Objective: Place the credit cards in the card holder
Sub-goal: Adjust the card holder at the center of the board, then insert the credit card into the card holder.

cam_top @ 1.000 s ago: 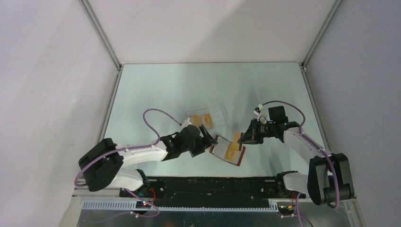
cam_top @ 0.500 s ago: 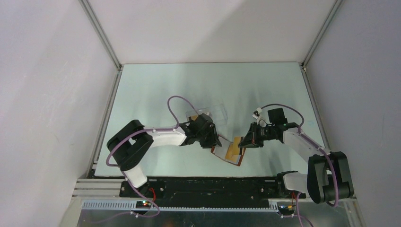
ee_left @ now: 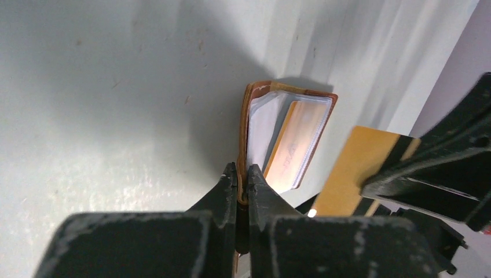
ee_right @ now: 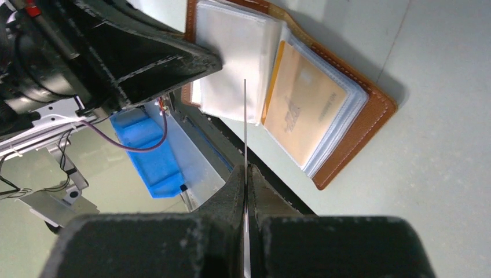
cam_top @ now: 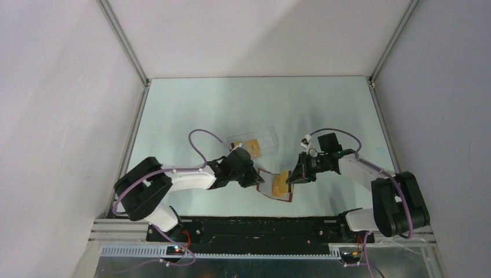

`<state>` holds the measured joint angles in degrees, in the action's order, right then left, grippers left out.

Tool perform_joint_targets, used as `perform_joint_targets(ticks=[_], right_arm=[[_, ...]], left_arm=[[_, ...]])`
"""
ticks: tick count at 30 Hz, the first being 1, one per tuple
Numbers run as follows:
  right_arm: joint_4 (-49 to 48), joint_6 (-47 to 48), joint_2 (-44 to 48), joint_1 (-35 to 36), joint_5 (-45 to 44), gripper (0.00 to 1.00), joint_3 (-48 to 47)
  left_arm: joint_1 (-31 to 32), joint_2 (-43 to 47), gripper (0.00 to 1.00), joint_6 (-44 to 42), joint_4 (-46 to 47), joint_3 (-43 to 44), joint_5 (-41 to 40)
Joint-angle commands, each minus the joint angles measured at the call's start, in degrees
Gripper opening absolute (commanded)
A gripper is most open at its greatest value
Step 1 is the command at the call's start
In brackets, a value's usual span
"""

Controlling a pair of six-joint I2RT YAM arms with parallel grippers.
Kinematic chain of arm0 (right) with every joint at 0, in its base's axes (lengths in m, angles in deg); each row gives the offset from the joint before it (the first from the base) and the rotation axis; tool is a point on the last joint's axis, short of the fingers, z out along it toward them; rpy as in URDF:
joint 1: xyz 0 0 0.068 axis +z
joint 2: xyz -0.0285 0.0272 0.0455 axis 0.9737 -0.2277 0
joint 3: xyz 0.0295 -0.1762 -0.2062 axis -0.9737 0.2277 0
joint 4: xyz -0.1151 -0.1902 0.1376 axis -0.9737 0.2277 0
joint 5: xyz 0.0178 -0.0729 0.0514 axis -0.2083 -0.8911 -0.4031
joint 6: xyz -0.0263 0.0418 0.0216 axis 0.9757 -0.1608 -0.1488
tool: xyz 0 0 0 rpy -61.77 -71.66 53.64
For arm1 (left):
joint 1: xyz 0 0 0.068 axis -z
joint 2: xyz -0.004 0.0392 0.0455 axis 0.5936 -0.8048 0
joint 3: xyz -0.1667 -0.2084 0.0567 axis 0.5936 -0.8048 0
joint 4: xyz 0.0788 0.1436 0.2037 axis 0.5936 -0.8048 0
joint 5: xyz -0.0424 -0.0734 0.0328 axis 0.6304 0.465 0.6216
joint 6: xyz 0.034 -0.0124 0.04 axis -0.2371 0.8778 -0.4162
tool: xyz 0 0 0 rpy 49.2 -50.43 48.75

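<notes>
The left gripper (ee_left: pixel 242 179) pinches the cover of the open holder (ee_right: pixel 376 101) on the table (cam_top: pixel 202 116), and the right gripper (ee_right: pixel 247 174) pinches a card (ee_left: pixel 359 162) whose long side points to 12 o'clock, at the holder's pockets just ahead.

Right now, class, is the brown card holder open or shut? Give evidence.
Open. The card holder lies spread, its clear sleeves fanned out, an orange card visible inside one; the left gripper pinches one cover.

Pale greenish worktop (cam_top: pixel 191 110) boxed in by plain white walls (cam_top: pixel 255 35), aluminium rails (cam_top: pixel 123 43) running up the corners, soft even lighting.
</notes>
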<state>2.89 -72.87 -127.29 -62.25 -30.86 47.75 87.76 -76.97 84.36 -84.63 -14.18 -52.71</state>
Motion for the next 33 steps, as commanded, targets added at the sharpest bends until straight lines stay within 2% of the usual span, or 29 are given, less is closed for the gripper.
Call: perform_joint_targets(ticks=[1,3,8,11,15,20,24,26,27,30,33], right_arm=[[-6.57,-1.72,-3.91,3.2,-0.27,0.0,-0.35],[-9.02,-2.35,-5.98,4.67,0.85,0.0,-0.48],[-12.18,-2.57,-10.56,6.98,3.49,0.0,-1.01],[-11.96,-1.58,-13.76,8.26,3.68,0.0,-2.2],[-11.53,-0.62,-16.1,8.88,2.32,0.0,-2.93],[-10.34,0.33,-17.49,9.09,-0.31,0.0,-3.75],[-8.51,0.86,-18.54,9.56,-2.93,0.0,-4.98],[-7.49,0.72,-18.44,9.64,-4.7,0.0,-5.48],[-7.2,0.67,-18.34,9.66,-5.66,0.0,-5.69],[-6.22,0.61,-18.09,9.72,-6.11,0.0,-5.96],[-4.85,0.92,-17.6,9.59,-6.69,0.0,-6.06]], left_arm=[[0.51,4.33,0.06,4.37,-1.22,-2.6,-4.93],[0.51,5.04,0.13,5.31,-1.22,-3.16,-4.61],[0.46,6.86,0.47,5.72,-1.38,-4.84,-4.81],[0.04,9.38,0.61,3.51,-6.28,-4.69,-7.24],[-0.45,11.06,0.65,-1.98,-14.3,-1.77,-10.07],[-0.62,7.16,0.61,-7.7,-18.75,2.43,-9.18],[-0.51,3.05,0.53,-9.45,-19.2,4.83,-6.9],[-0.44,1.79,0.45,-10.0,-19.49,5.52,-6.43],[-0.41,1.5,0.37,-10.09,-19.54,5.75,-6.38],[-0.45,0.16,0.23,-10.62,-20.02,6.63,-6.25],[-0.45,-0.95,0.14,-10.88,-20.66,7.38,-6.08]])
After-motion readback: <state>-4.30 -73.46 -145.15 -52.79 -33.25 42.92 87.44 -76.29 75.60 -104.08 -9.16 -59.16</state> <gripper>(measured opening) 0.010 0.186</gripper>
